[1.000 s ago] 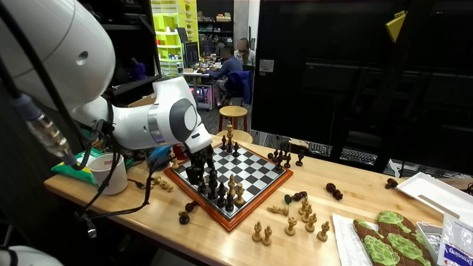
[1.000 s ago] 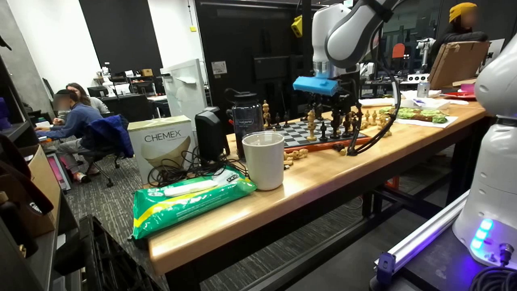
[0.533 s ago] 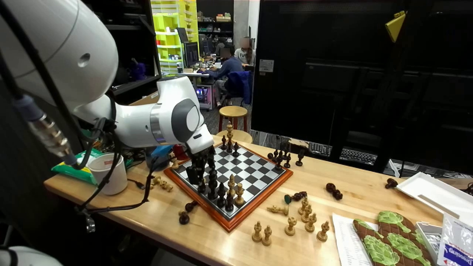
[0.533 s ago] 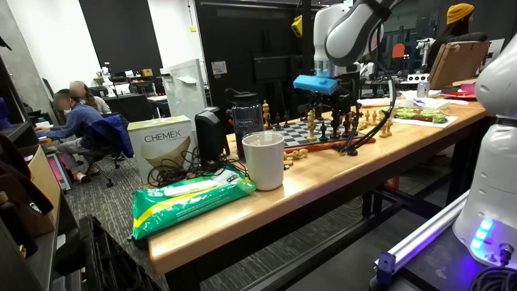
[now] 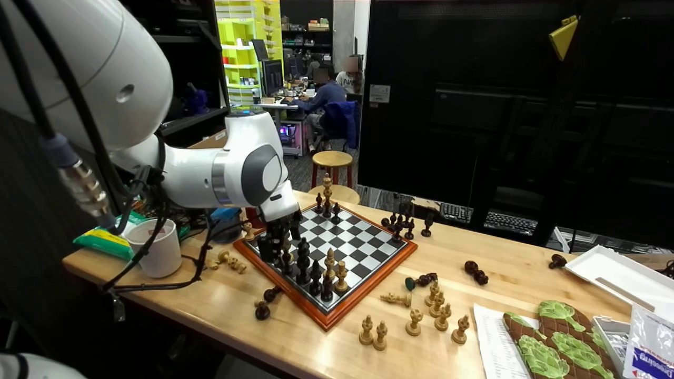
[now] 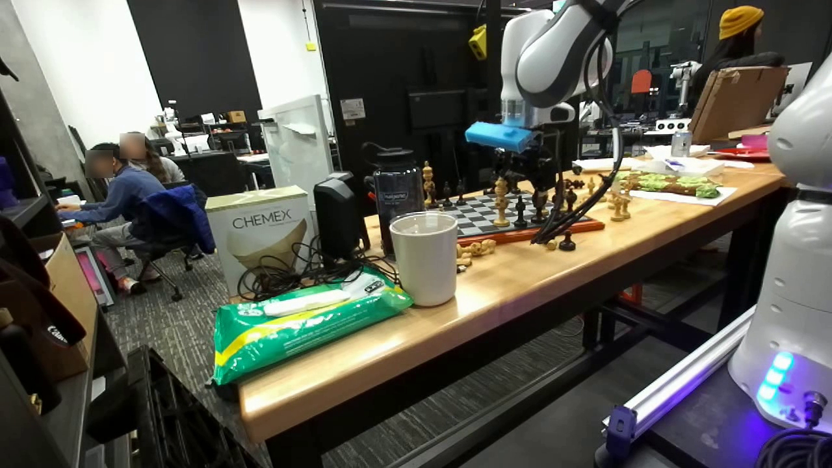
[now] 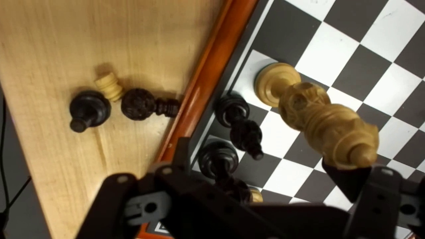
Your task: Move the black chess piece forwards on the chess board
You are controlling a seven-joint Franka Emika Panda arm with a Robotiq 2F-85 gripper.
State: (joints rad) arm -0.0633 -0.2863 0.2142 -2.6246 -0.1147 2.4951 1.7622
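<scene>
The chess board (image 5: 350,241), black and white checks inside a glossy reddish-brown border, lies between the near and far edges of the bench (image 5: 447,255). Along its near side stand shiny black chess pieces (image 7: 242,131), round-bodied with narrow tips. The end effector (image 7: 264,162) hangs above, jaws apart.

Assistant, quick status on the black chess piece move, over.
End effector open, over the chess board. Black chess pieces standing on it, none gripped. Tall pale piece close by, possibly in the way.
</scene>
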